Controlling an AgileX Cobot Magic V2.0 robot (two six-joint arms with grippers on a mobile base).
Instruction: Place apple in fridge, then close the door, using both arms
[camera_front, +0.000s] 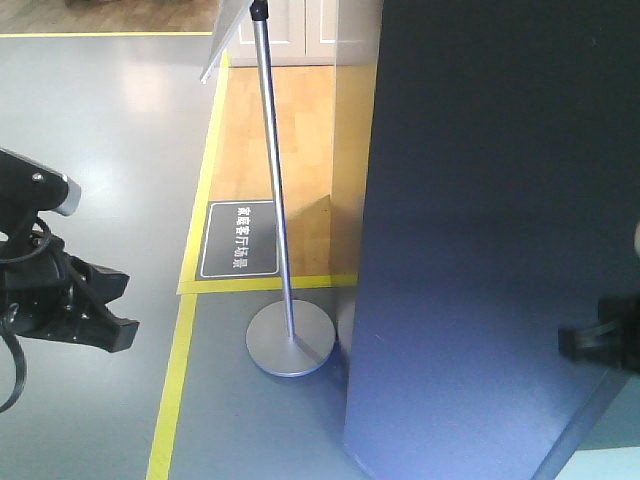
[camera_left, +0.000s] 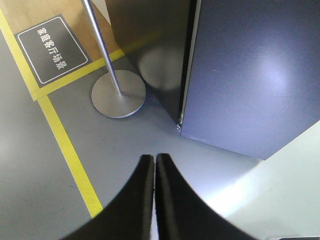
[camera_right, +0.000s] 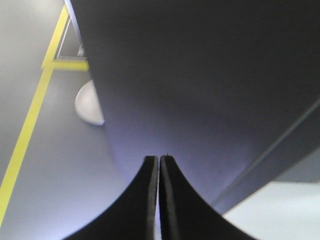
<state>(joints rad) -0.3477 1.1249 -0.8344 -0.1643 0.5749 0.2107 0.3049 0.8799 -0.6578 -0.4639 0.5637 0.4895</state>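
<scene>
Two black pincers were recorded with curved fingers pressed together, nothing held between them: the left pincer (camera_left: 154, 162) above grey floor, the right pincer (camera_right: 159, 161) close before the door (camera_right: 200, 75). The door was seen as a flat, matte, dark grey panel with a soft sheen. The left wrist view showed the fridge (camera_left: 150, 50) side and the narrow seam between it and the door, not yet fully shut. Only the front view showed the full sign stand (camera_front: 290, 340), a slim metal pole on a round disc base. The apple was visible in no view.
</scene>
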